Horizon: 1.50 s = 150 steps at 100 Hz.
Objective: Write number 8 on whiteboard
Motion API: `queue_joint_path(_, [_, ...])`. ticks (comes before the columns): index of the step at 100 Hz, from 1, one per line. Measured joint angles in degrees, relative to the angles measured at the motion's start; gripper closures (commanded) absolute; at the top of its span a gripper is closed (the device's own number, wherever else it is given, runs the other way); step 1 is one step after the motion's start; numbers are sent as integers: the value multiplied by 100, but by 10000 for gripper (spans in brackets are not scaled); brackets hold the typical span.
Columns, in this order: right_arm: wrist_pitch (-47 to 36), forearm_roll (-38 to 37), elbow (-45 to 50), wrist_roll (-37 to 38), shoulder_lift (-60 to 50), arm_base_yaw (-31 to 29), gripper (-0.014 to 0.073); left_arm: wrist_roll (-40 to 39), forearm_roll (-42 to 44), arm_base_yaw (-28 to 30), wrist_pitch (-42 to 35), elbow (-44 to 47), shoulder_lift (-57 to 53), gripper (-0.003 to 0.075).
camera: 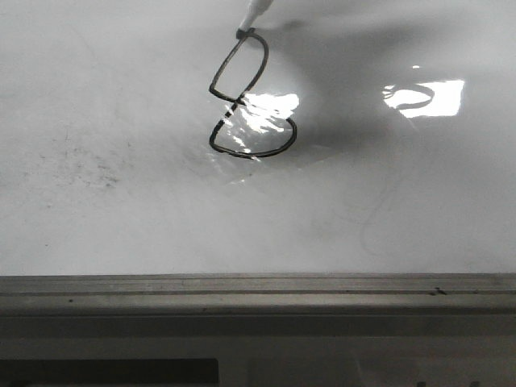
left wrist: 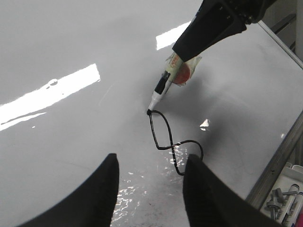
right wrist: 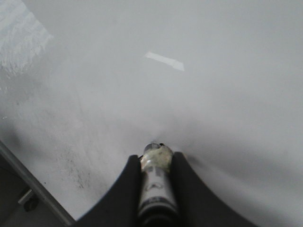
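Right hand [right wrist: 156, 189] is clamped on a marker [right wrist: 155, 182], both fingers [right wrist: 125, 194] pressed against the barrel. Marker runs out past the fingertips, tilted down toward the whiteboard [camera: 121, 201]. In the left wrist view the same hand [left wrist: 182, 49] comes in dark from the upper corner with the marker [left wrist: 163, 85] angled down; its tip touches the board right at the top of the number 8 [left wrist: 165, 137].

Front view: only the white marker tip [camera: 254, 14] shows at the top edge, meeting the top corner of the 8 [camera: 246, 101]. Upper loop is angular, lower loop rounder, thin black line. Strong glare patch sits over the crossing and lower loop; another bright patch lies off to the right.

Left hand [left wrist: 151, 189] hangs over the board near the lower loop, fingers [left wrist: 102, 189] spread wide, nothing between them.

Board surface is glossy with faint grey smudges on its left part. Grey metal rail [camera: 258, 286] runs along the near edge. Beyond the rail in the left wrist view, a tray [left wrist: 284, 198] with small bits I can't make out.
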Motion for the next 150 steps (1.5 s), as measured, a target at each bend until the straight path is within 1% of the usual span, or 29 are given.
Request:
queue_joint_path(19, [142, -145, 0, 0, -147, 464, 645, -3, -42, 0, -18, 0, 0, 428])
queue_joint_path(34, [329, -152, 0, 0, -336, 899, 645, -12, -160, -33, -475, 0, 113, 427])
queue_joint_path(54, [560, -152, 171, 44, -17, 1413, 645, -25, 200, -404, -745, 0, 987, 428])
queue_joint_path(67, [570, -152, 215, 217, 157, 1552, 645, -25, 224, -563, -786, -65, 1604, 428])
queue_joint_path(84, [546, -152, 215, 307, 166, 1685, 645, -25, 224, -562, -855, -251, 2225, 428])
queue_joint_path(101, [512, -46, 215, 341, 166, 1697, 645, -25, 147, -562, -1013, -319, 2628, 430])
queue_joint_path(105, [512, -21, 215, 341, 166, 1697, 645, -25, 66, -562, -1079, -319, 2682, 449])
queue_joint_path(110, [523, -7, 215, 341, 166, 1697, 645, -25, -63, -562, -1138, -340, 2706, 496])
queue_joint_path(119, [533, 5, 215, 341, 166, 1697, 645, -25, -264, -562, -1226, -346, 2706, 642])
queue_joint_path(122, [521, 5, 215, 341, 166, 1697, 645, -25, -280, -562, -1229, -354, 2706, 708])
queue_joint_path(125, [519, 5, 215, 341, 166, 1697, 645, -25, -290, -562, -1237, -354, 2709, 744])
queue_joint_path(150, [565, 27, 215, 371, 166, 1697, 646, 194, -105, -562, -1243, -354, 2732, 741])
